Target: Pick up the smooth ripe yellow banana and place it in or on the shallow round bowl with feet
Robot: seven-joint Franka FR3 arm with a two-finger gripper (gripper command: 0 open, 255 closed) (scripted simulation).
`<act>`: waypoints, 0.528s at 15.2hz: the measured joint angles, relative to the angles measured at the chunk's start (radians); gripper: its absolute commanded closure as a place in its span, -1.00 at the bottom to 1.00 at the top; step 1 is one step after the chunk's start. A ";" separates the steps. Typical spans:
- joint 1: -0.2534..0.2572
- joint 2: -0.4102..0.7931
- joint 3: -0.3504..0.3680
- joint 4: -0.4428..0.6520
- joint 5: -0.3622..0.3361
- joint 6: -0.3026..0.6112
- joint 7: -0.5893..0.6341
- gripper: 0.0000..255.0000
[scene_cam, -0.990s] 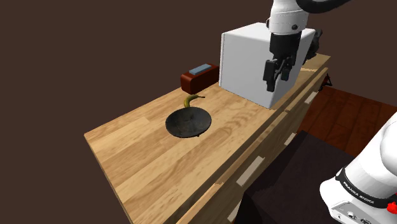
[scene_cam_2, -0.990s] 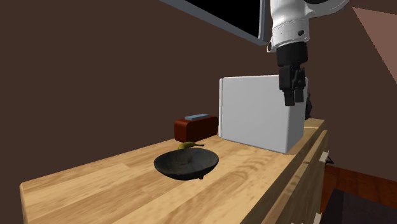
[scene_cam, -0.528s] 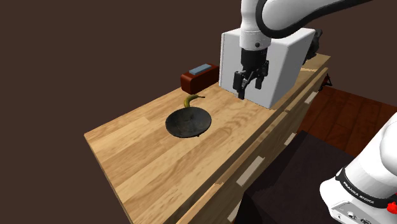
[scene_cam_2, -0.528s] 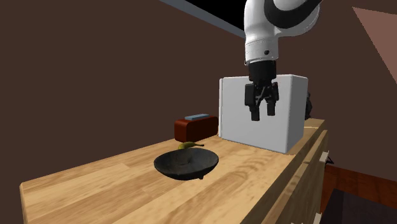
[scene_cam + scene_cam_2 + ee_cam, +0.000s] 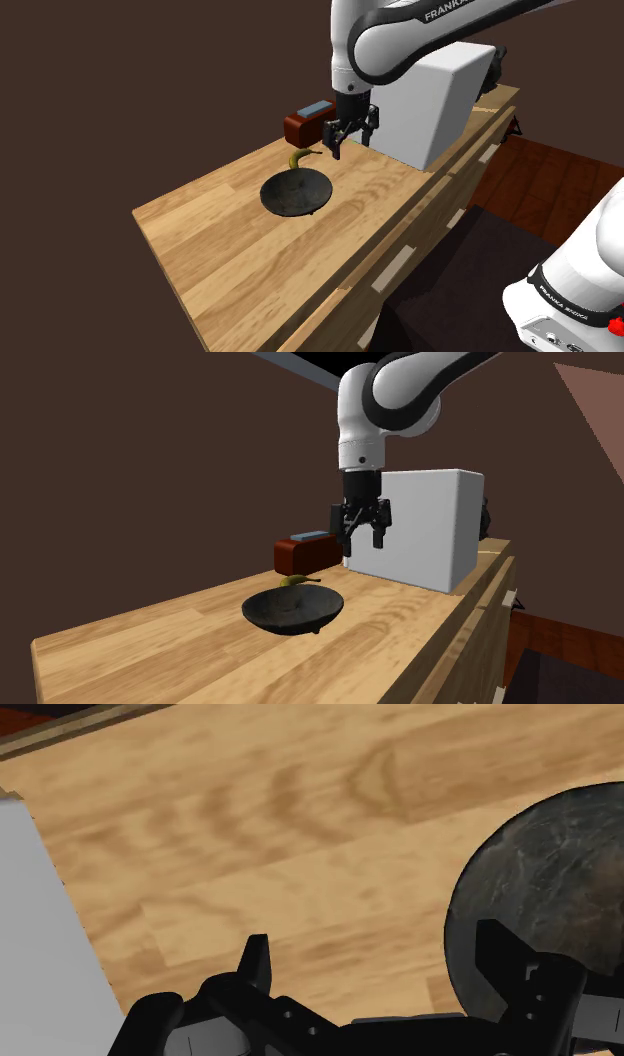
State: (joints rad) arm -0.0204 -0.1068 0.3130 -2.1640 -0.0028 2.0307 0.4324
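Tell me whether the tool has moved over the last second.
Yes. In the shoulder view the tool swung left across the white box and lower, ending near the banana.

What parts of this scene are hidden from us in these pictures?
Banana: second exterior view, lower part hidden behind the rim of the bowl.
Bowl: wrist view, cut off by the picture's edge and covered by a gripper finger.
White box: shoulder view, partly behind the arm.

Marking "FRANKA" noted on the arm's upper link [image 5: 447, 13]; "FRANKA EMIKA" on the arm's base [image 5: 566, 303] (small lettering, near right).
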 measured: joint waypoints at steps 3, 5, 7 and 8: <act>0.006 0.119 0.018 0.088 -0.050 0.043 0.085 -1.00; 0.013 0.199 0.020 0.150 -0.086 0.066 0.135 -1.00; 0.024 0.273 0.019 0.212 -0.121 0.085 0.184 -1.00; 0.031 0.311 0.016 0.256 -0.139 0.084 0.206 -1.00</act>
State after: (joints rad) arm 0.0103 0.2047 0.3294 -1.9083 -0.1414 2.1148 0.6386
